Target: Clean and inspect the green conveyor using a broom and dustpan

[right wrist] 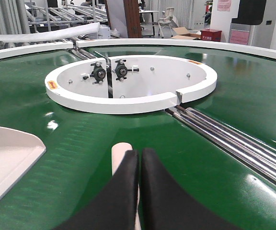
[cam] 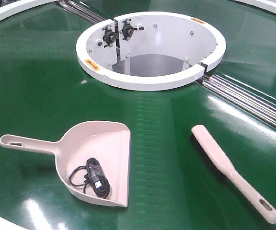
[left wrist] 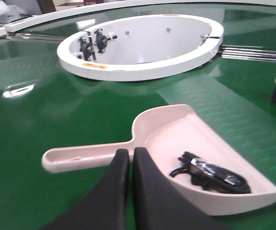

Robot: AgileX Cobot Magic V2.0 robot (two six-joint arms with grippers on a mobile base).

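Observation:
The green conveyor fills every view. On it at the near left lies the dustpan, handle pointing left, with a coiled black cable inside. To the right the broom lies flat, its handle end nearest the camera. Neither gripper appears in the front view. In the left wrist view my left gripper is shut with nothing in it, its tips just short of the dustpan where handle meets scoop. My right gripper is shut and empty, above the broom, whose rounded end shows past the tips.
A white ring-shaped housing with bearings sits in the belt's middle. Steel rollers run from it toward the right. White rims border the belt. Racks and boxes stand beyond the rim in the right wrist view.

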